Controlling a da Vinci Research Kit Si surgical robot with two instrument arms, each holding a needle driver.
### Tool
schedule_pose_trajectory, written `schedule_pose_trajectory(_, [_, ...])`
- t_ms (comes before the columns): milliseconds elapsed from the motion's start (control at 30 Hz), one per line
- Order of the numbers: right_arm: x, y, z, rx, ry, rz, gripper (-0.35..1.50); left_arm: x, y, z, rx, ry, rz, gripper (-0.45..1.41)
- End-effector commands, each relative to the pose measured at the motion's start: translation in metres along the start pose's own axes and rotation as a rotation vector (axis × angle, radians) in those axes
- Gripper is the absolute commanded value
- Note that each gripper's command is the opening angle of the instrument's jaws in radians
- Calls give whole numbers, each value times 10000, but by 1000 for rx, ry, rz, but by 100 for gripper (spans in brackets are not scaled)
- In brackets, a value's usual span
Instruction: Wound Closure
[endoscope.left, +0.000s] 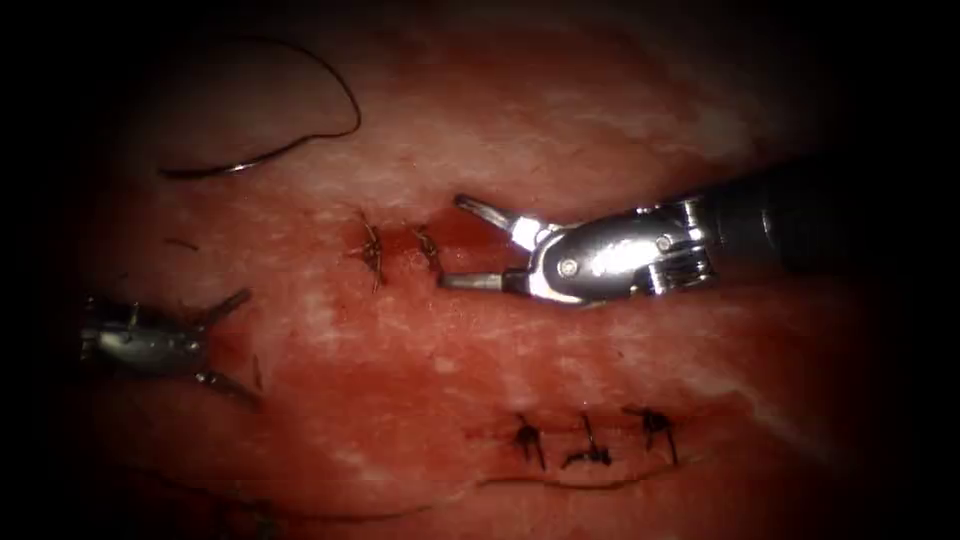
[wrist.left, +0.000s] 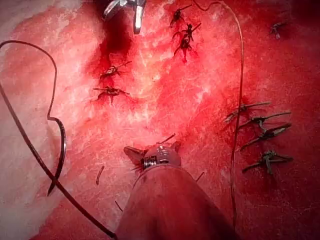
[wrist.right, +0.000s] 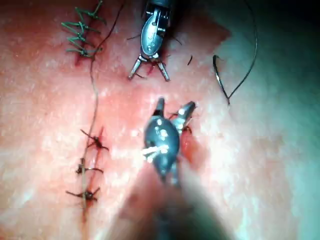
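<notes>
The curved needle (endoscope.left: 228, 168) lies loose on top of the tissue (endoscope.left: 420, 350), far up and left of the cut (endoscope.left: 470, 232), held by neither tool. Its dark thread (endoscope.left: 345, 100) loops away above it. The needle (wrist.left: 61, 150) and its thread (wrist.left: 25, 140) also lie free in the left wrist view, as does the needle (wrist.right: 218, 74) in the right wrist view. My right tool (endoscope.left: 455, 242) stands open and holds nothing at the cut's unclosed right part, beside two stitches (endoscope.left: 373, 250). My left tool (endoscope.left: 240, 345) is open and holds nothing, left of the cut.
A second, stitched cut (endoscope.left: 590, 440) runs lower right, with a long thread (endoscope.left: 600, 485) lying along it. Another row of knots (wrist.left: 262, 132) and a long thread (wrist.left: 241, 75) lie beside my left tool (wrist.left: 150, 150). A cut thread end (wrist.left: 100, 175) lies close by. Red fluid wets the tissue.
</notes>
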Motion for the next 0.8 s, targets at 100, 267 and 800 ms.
schedule_pose_trajectory(100, [-4,-7,3,4,1,8,146,0,-3,-8,9,-11,-20,96])
schedule_pose_trajectory(267, [-4,-8,3,10,-9,6,146,25,-18,-24,2,-20,-52,99])
schedule_pose_trajectory(800, [-9,-13,1,15,-9,11,146,86,-73,-57,62,-1,-98,98])
